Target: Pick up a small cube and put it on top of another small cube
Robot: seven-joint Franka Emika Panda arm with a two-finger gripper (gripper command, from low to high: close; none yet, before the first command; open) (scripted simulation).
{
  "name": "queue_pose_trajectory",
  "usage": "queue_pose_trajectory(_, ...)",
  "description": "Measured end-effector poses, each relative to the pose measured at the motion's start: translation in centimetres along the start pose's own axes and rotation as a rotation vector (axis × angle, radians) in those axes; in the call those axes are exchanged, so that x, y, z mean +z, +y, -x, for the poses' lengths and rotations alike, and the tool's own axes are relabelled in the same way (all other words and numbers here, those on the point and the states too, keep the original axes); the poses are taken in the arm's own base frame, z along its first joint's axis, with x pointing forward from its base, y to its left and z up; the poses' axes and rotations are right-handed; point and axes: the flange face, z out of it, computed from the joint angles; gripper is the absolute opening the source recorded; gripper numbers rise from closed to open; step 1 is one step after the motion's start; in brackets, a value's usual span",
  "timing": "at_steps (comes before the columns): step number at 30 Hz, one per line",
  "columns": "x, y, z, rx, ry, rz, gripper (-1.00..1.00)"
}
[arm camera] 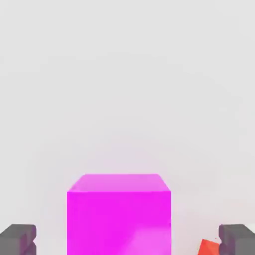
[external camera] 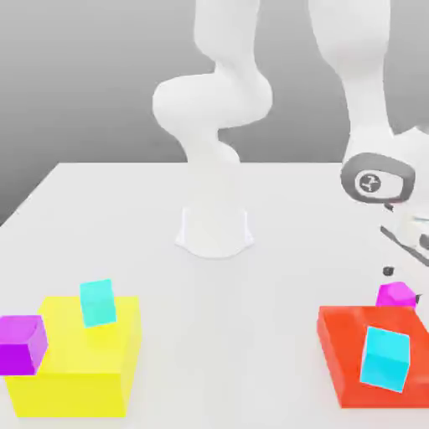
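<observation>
A small magenta-pink cube (external camera: 396, 295) rests on the table behind the big red block (external camera: 352, 352) at the exterior view's right. My gripper (external camera: 402, 283) hangs just over it, open. In the hand view this cube (arm camera: 119, 214) sits between the two dark fingertips (arm camera: 18, 239), which stand wide apart and clear of its sides. A small purple cube (external camera: 21, 343) lies at the exterior view's left, against the big yellow block (external camera: 84, 360).
A cyan cube (external camera: 97, 302) sits on the yellow block and another cyan cube (external camera: 385, 359) on the red block. The arm's white base (external camera: 214, 228) stands mid-table. A corner of the red block (arm camera: 206, 247) shows beside one finger.
</observation>
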Motion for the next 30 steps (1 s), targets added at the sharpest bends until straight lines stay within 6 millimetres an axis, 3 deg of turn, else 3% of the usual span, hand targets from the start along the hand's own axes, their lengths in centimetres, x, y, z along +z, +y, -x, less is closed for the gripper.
queue_pose_trajectory(1, 0.7, 0.0, 0.1, -0.001, -0.002, 0.001, -1.00)
queue_pose_trajectory(8, 0.8, 0.0, 0.2, -0.002, -0.004, 0.002, -1.00)
queue_pose_trajectory(17, -5.1, 0.1, 0.1, 0.003, -0.004, 0.003, -1.00)
queue_pose_trajectory(24, -9.5, 10.5, -1.4, 0.575, -0.022, 0.044, -1.00)
queue_pose_trajectory(30, -14.8, 20.9, -0.1, 1.144, -0.010, 0.019, -1.00)
